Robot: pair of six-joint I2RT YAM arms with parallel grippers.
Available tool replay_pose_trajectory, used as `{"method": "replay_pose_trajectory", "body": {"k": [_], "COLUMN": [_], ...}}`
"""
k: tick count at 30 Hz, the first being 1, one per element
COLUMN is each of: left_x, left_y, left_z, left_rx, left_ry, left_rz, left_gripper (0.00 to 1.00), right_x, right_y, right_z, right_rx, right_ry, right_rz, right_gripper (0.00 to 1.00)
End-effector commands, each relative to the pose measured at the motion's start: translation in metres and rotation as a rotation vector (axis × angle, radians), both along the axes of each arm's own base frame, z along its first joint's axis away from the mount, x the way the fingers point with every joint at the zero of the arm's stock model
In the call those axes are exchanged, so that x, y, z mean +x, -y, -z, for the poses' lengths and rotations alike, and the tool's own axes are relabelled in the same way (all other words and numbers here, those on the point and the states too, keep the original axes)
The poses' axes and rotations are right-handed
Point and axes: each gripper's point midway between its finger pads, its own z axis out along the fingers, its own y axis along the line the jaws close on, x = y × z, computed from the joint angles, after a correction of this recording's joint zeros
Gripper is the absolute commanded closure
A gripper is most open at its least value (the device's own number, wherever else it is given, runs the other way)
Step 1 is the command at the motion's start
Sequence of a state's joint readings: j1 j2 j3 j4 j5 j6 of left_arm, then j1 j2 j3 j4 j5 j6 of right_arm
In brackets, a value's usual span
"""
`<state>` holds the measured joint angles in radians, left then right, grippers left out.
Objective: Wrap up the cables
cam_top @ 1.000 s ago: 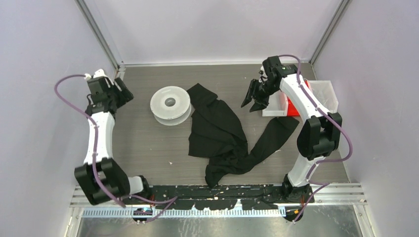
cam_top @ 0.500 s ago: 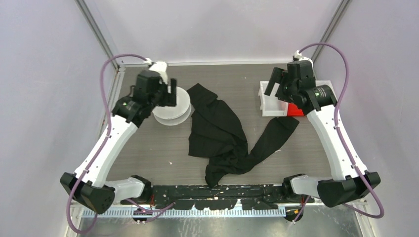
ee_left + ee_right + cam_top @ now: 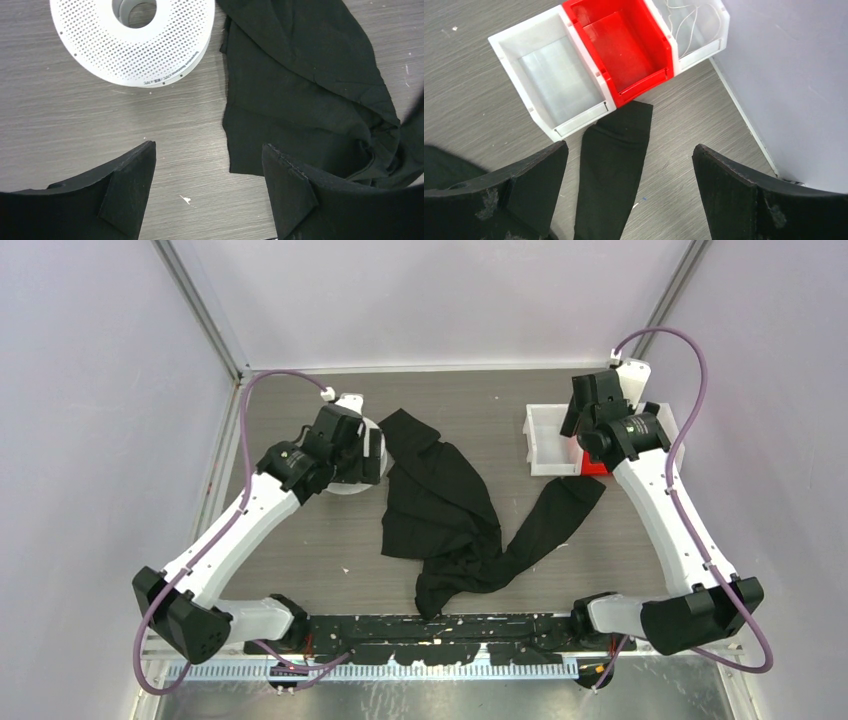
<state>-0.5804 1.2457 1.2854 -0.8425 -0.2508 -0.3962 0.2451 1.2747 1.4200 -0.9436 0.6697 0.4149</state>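
Note:
Thin, loopy cables (image 3: 686, 22) lie in the far white bin (image 3: 700, 53) at the back right; they show only in the right wrist view. My right gripper (image 3: 629, 190) (image 3: 578, 412) hovers open above the row of bins, with a strip of black cloth (image 3: 611, 165) under its fingers and nothing between them. The white perforated spool (image 3: 135, 45) lies flat at the back left, mostly hidden by my left arm in the top view (image 3: 342, 486). My left gripper (image 3: 207, 190) (image 3: 374, 456) is open and empty over bare table, between the spool and the black cloth (image 3: 310, 75).
A red bin (image 3: 619, 45) and an empty white bin (image 3: 551, 75) stand beside the cable bin. The large black cloth (image 3: 440, 500) sprawls across the table's middle, one strip reaching the bins. Purple-grey walls close in on the left, back and right.
My left arm swung from the left wall over the spool toward the cloth. My right arm stretched back over the bins, and its gripper opened wider.

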Motion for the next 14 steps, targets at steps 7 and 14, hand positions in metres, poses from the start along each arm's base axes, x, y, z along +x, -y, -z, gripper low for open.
{"method": "replay_pose_trajectory", "body": {"k": [7,14], "left_x": [0.0047,0.0072], "left_y": [-0.0123,-0.0148], "left_z": [0.0011,-0.0074], "left_rx": [0.017,-0.02], "left_ry": [0.005,0.098], "left_rz": [-0.11,-0.107], "left_gripper": [0.25,0.27], "right_x": [0.005,0.0052], "right_y": [0.0066,0.005], "right_z": [-0.0213,-0.0201], "right_rx": [0.002,0.017], "right_ry": [0.113,0.123], "right_rz": [0.064,0.061], "right_gripper": [0.0,0.0]}}
